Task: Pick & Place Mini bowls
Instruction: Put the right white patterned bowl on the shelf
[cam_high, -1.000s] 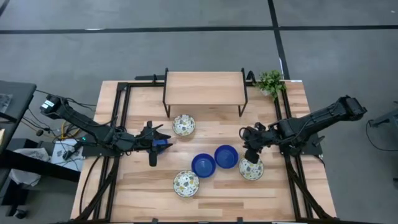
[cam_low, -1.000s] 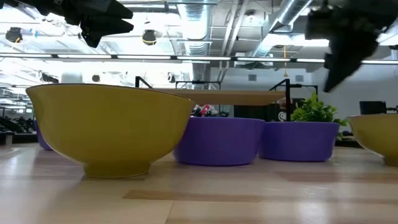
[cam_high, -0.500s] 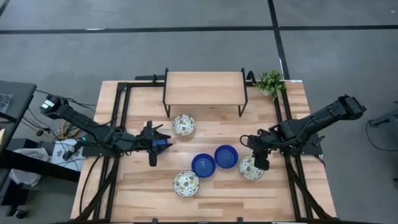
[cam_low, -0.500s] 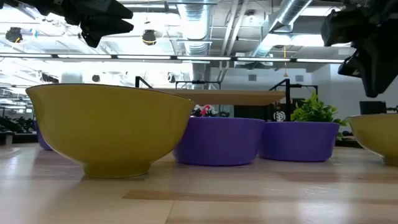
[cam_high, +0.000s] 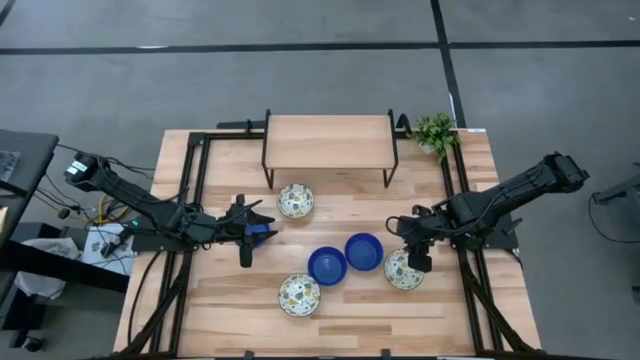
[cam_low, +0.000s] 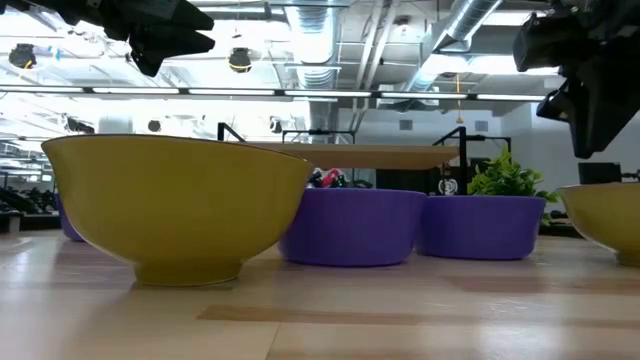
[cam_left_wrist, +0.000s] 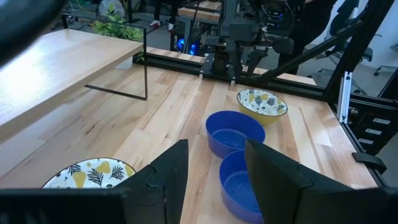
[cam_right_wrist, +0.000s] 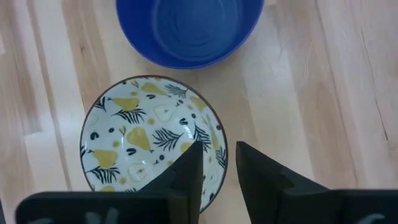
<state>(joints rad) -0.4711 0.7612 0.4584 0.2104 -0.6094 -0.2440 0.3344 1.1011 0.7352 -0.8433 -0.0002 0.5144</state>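
Patterned bowl (cam_right_wrist: 152, 146) sits on the table (cam_high: 230, 290) beside a blue bowl (cam_high: 364, 251) — my right gripper (cam_right_wrist: 214, 174) hovers, fingers apart astride its rim. Next: descend, clamp. Left gripper (cam_left_wrist: 214, 168), fingers apart, waits.

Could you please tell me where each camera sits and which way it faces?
High: overhead, straight down; both arms, six bowls.
Low: table height, level across; yellow-sided bowl nearest, arms overhead.
Left wrist: across the table; open left gripper, right arm beyond.
Right wrist: downward; right gripper straddling the patterned bowl rim.
Shared: that patterned bowl in every view.
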